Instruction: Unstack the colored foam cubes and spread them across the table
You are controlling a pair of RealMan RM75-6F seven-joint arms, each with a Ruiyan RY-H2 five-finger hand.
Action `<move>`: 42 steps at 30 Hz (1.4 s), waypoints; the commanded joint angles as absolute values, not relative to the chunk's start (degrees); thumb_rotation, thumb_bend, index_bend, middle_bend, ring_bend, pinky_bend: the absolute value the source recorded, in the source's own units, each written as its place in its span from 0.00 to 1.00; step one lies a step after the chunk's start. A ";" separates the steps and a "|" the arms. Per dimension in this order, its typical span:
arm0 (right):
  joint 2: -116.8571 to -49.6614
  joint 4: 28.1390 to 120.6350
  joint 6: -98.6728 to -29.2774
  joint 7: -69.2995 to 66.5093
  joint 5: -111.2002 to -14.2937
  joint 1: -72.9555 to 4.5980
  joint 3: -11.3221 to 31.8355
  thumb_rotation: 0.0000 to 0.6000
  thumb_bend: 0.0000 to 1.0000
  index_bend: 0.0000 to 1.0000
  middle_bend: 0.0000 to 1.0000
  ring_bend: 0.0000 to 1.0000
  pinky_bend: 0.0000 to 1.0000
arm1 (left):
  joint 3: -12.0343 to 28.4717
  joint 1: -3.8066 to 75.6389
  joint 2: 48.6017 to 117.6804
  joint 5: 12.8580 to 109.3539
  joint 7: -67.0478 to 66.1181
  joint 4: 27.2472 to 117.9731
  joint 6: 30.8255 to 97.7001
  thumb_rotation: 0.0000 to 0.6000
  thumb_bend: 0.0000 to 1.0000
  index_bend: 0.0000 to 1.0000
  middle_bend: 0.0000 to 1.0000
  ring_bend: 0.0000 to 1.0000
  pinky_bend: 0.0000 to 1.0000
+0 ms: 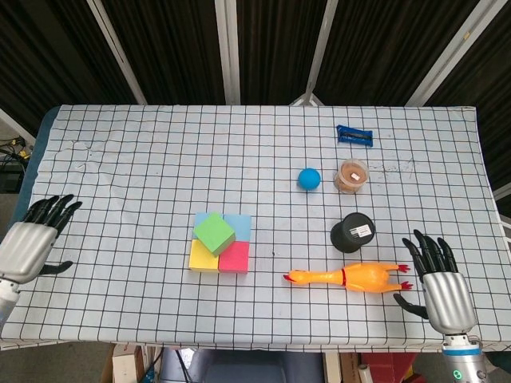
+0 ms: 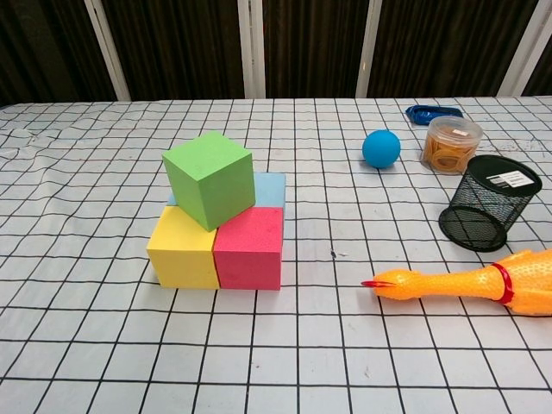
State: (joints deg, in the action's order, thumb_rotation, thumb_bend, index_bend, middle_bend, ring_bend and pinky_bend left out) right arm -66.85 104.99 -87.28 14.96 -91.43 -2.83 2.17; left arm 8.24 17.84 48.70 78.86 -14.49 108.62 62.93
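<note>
Sitting atop the yellow cube point(image 2: 183, 252) and red cube point(image 2: 249, 250), the green cube point(image 2: 210, 178) needs lifting first; left hand point(image 1: 32, 239) and right hand point(image 1: 435, 281) hover spread, empty, at the desk point(image 1: 128, 175) edges.

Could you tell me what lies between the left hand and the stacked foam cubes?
Nothing: in the head view, only bare checkered cloth stretches from the left hand to the foam cubes.
</note>
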 commanded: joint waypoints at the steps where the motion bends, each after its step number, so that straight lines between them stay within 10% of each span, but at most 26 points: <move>1: -67.46 104.96 -86.93 15.85 -91.14 -3.02 2.28 1.00 0.04 0.11 0.00 0.06 0.00 | 12.24 26.04 47.43 71.14 -16.65 110.58 54.11 1.00 0.08 0.01 0.00 0.00 0.08; 12: -68.18 105.02 -86.98 18.52 -90.34 -2.70 2.09 1.00 0.04 0.11 0.00 0.06 0.00 | 13.05 38.21 54.97 60.06 -21.10 108.92 44.72 1.00 0.08 0.01 0.00 0.00 0.08; 42: -65.37 105.48 -89.72 13.04 -90.24 -1.39 2.88 1.00 0.04 0.11 0.00 0.06 0.00 | 10.02 56.46 76.97 42.23 -36.22 107.34 51.38 1.00 0.08 0.01 0.00 0.00 0.08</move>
